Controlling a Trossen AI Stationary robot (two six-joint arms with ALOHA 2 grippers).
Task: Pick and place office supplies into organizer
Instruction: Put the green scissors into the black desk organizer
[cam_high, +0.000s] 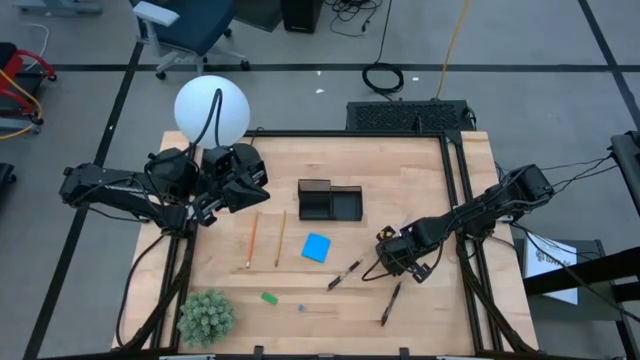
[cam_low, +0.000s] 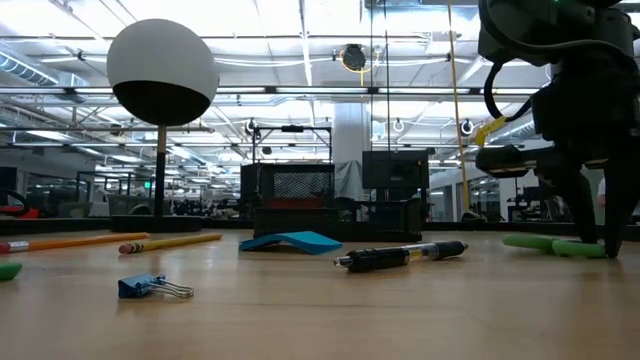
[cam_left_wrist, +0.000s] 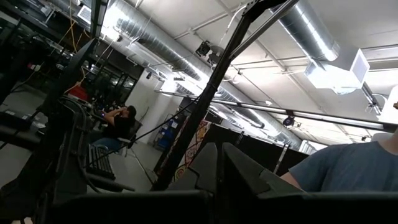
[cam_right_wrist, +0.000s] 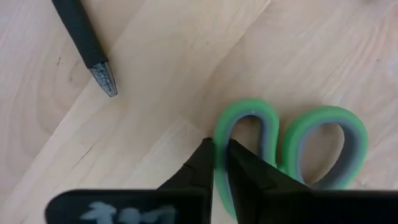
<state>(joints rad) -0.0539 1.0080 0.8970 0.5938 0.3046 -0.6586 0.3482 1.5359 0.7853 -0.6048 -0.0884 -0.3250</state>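
While my right gripper (cam_right_wrist: 219, 163) sits low on the table, I read the scene this way:

Right pincer: pinching one green loop of the scissors (cam_right_wrist: 289, 149); in the right wrist view the two dark fingers stand on either side of the handle's rim, one inside the loop and one outside.

Scissors, place: flat on the wood at the right side of the table (cam_high: 420, 170), under the gripper, with a dark pen (cam_right_wrist: 84, 40) lying close by and a second pen (cam_high: 345, 273) toward the middle.

Left pincer: pressed together on nothing, parked near the white globe lamp (cam_high: 211, 109) at the far left; the left gripper (cam_high: 250, 190) waits there.

Organizer: the black tray (cam_high: 330, 201) stands near the table's centre, well apart from the scissors, across from the right arm.

Other supplies: two pencils (cam_high: 266, 238), the blue note pad (cam_high: 317, 247), a green eraser (cam_high: 269, 297) and a small blue clip (cam_low: 150, 287) lie loose on the wood.

Step in hand: grasping the scissors, as I judge it.

How I would do it well: raise slowly and straight up, since a grip on one loop lets the blades swing or droop; watch for tilt before travelling.

Risk: the thin rim may slip between the fingers, so I would keep the carry low and short toward the tray.
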